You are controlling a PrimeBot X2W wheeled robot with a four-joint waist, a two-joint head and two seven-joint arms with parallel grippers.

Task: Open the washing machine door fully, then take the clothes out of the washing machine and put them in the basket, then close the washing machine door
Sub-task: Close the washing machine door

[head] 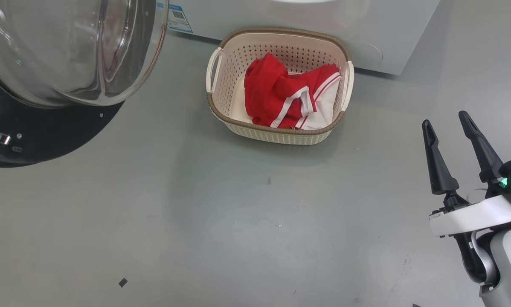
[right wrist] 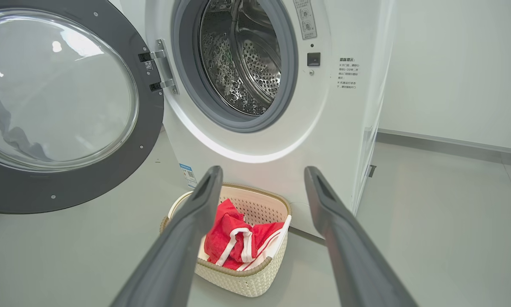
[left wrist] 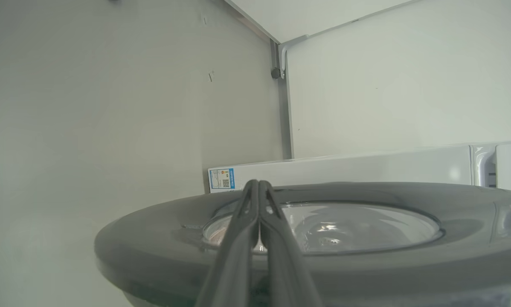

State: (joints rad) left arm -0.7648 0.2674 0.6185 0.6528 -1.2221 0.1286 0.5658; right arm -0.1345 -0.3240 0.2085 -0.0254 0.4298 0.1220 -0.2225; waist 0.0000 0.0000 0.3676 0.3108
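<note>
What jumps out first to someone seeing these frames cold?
The bright red clothes heaped in the cream basket on the floor, right in front of the washing machine. Next, the washing machine door standing wide open beside the steel drum in the right wrist view. The right claw stands open at the head view's lower right; the left claw is shut, pointing at the door.

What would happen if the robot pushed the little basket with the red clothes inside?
The basket would probably slide rather than tip: it sits low and wide on the smooth floor. It likely feels light, being perforated plastic. The clothes lie crumpled, so they would probably just flop.
</note>
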